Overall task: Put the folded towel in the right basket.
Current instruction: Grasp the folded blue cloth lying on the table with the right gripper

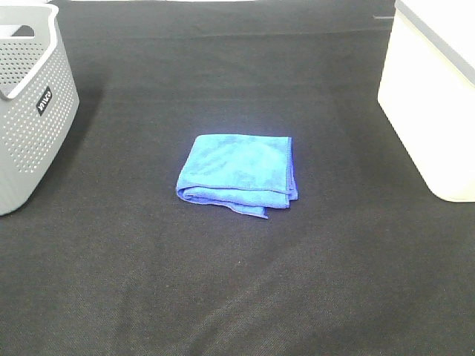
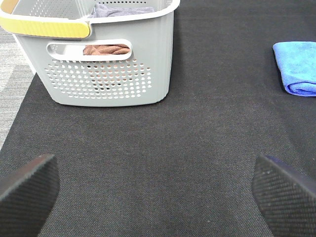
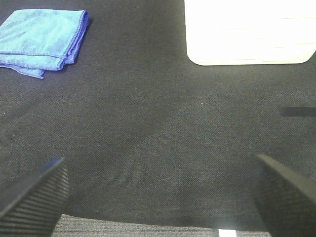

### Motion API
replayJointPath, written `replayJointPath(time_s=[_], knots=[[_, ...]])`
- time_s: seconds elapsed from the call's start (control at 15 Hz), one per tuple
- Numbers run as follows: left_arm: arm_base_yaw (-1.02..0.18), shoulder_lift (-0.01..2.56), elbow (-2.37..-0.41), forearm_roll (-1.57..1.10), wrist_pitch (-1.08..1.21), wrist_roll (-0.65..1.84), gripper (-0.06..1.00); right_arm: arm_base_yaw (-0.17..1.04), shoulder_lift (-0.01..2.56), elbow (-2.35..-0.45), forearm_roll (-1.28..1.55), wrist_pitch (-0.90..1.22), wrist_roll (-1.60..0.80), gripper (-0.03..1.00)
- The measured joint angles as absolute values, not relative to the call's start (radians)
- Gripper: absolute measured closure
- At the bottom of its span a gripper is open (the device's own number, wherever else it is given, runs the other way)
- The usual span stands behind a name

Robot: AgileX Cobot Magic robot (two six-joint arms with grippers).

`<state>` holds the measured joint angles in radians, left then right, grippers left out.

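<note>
the folded blue towel (image 1: 237, 172) lies flat in the middle of the dark worktop (image 1: 237, 297), well apart from both baskets. the white basket (image 1: 434, 96) stands at the right edge of the high view, only partly in frame. the grey basket (image 1: 30, 119), full of small holes, stands at the far left. the left wrist view shows a brown cloth (image 2: 106, 49) through its handle slot and a grey cloth (image 2: 123, 10) near its rim. the left tool (image 2: 155, 195) is released, its two pads wide apart above bare worktop, grasping nothing. the right tool (image 3: 160, 192) is likewise spread wide and empty, with the towel and the white basket both beyond it.
</note>
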<state>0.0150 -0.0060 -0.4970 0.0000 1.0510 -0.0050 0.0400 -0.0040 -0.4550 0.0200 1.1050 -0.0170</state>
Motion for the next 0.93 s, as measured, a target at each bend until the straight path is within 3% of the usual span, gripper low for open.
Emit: replayJointPath(time_s=[0.93], knots=[[0.015, -0.006, -0.497, 0.000, 1.051, -0.005, -0.04, 0.040, -0.004, -0.455, 0.020, 1.105, -0.017, 0.00]])
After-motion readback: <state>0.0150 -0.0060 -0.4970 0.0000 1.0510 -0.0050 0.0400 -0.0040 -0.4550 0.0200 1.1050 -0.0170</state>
